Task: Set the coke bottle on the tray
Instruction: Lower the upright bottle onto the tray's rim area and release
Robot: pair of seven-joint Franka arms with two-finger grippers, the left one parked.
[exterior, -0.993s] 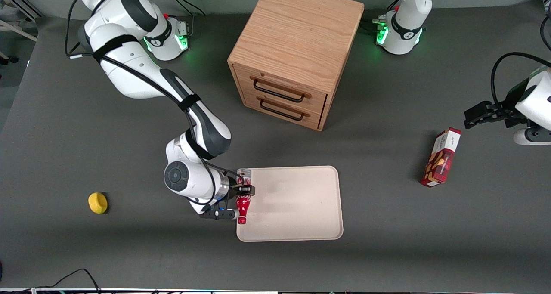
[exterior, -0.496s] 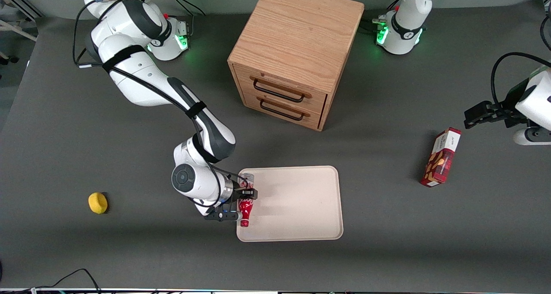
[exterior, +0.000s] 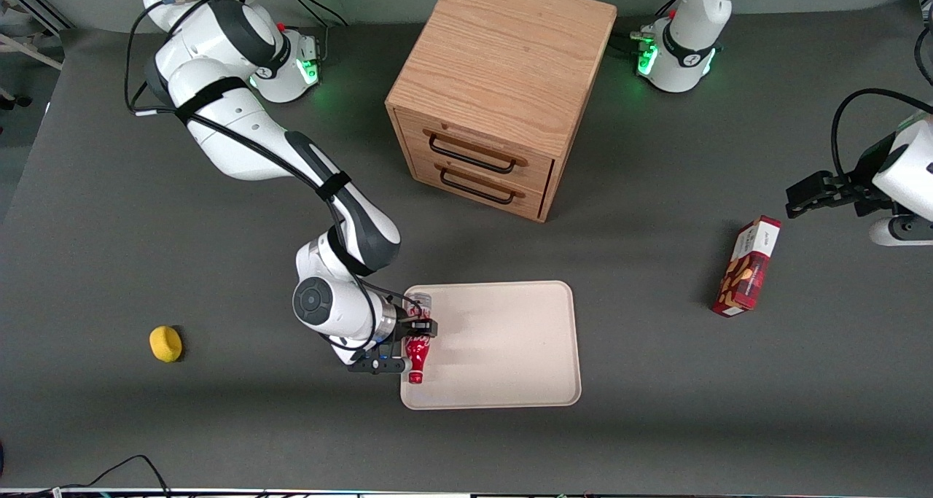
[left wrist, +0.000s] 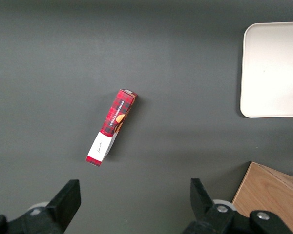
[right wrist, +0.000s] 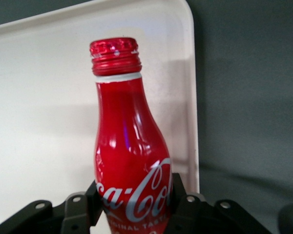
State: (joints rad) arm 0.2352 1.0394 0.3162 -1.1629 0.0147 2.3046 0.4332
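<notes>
The coke bottle (right wrist: 129, 146), judged light, stiff and slippery-smooth, is held clamped at its lower body by the claw (exterior: 417, 329) over the tray (exterior: 510, 337) edge.

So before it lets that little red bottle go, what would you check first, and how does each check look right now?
1. Tool gripping the coke bottle: ok, its fingers are clamped on the bottle's body.
2. Bottle over the tray: ok, but only just; it hangs above the edge strip at the working arm's end, close to the rim.
3. Bottle resting on the tray surface: cannot tell; no view shows contact.
4. Landing spot free: ok, the tray surface beside the bottle is bare.
5. Bottle's lie: not upright; it is held lengthwise, cap pointing toward the front camera, so it may roll once released.
6. Nearby clutter: ok, the snack box and yellow object sit well apart.
</notes>
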